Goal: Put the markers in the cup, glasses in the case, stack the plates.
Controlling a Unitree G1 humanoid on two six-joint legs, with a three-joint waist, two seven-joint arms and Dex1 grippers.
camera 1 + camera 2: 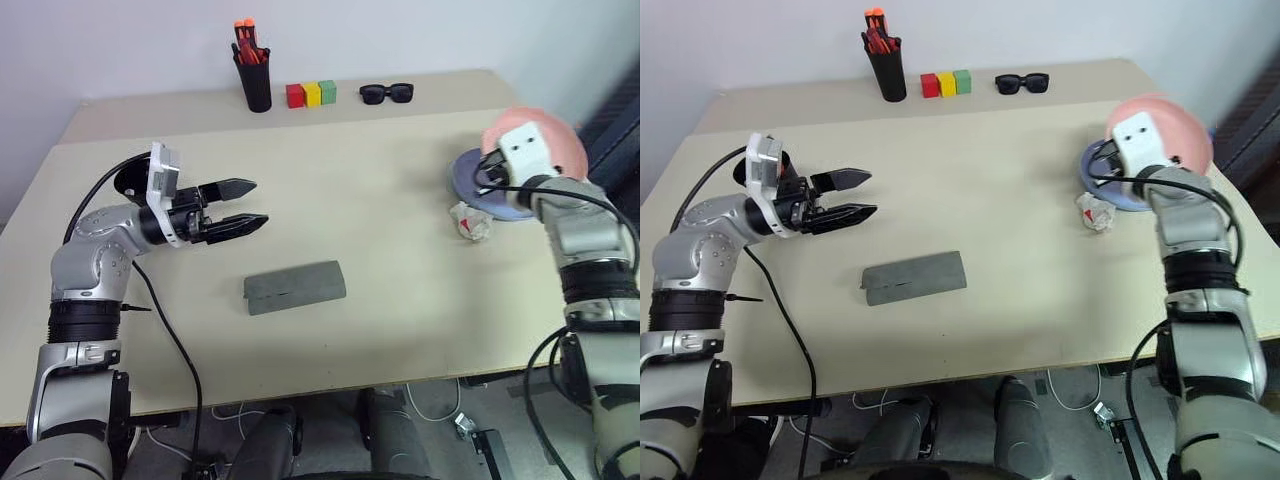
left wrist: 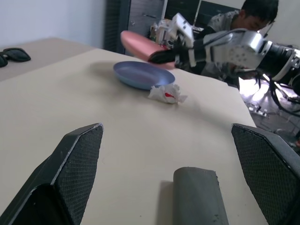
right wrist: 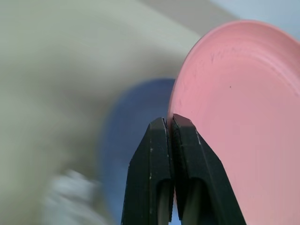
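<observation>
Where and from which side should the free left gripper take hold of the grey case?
Probably across the narrow width at mid-length, from above. The grey case lies flat and closed on the table, long axis across the robot; the open left gripper looks wide enough for its short side.

The salmon-pink plate (image 3: 239, 117) is off the table, tilted, pinched at its rim by the right gripper (image 3: 169, 123), whose fingers are closed on it — it hangs above the far edge of the light blue plate (image 2: 140, 75). The blue one lies flat near the table's right side. The grey fabric case (image 1: 295, 286) lies closed at mid-table, long side across, well apart from both plates.
</observation>
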